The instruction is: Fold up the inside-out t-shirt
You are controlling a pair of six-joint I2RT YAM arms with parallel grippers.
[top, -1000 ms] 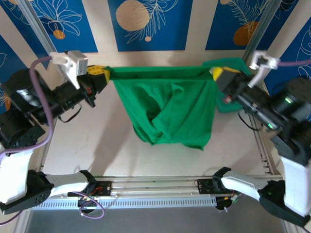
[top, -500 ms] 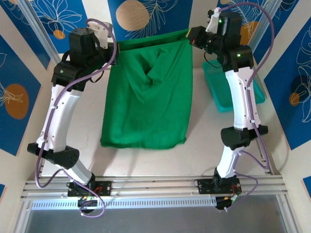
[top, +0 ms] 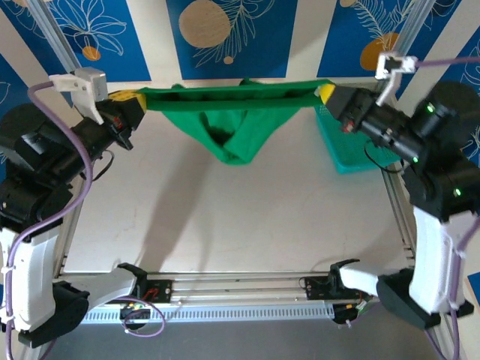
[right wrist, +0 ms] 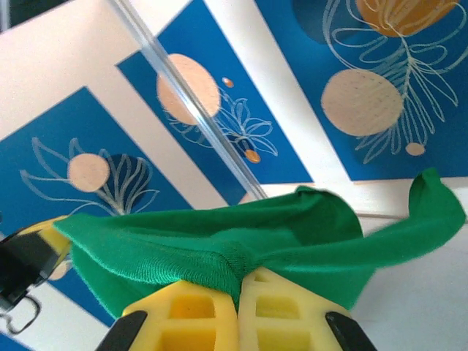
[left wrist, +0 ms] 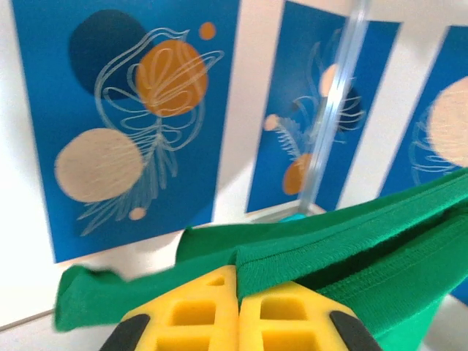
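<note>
Holding the t-shirt (top: 232, 126) stretched at the bench's (top: 247, 225) 12 o'clock side, I noted both hands clamped on it: left hand (top: 136, 97) at its 9 o'clock end, right hand (top: 327, 91) at 3. Its long axis ran hand to hand, with neither arm nearer.

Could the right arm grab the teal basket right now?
Probably not: the right gripper is shut on the green t-shirt, stretched to the left gripper, though the basket sits close.

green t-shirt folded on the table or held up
Held up: the green t-shirt hangs stretched between the left gripper and right gripper, middle sagging.
</note>
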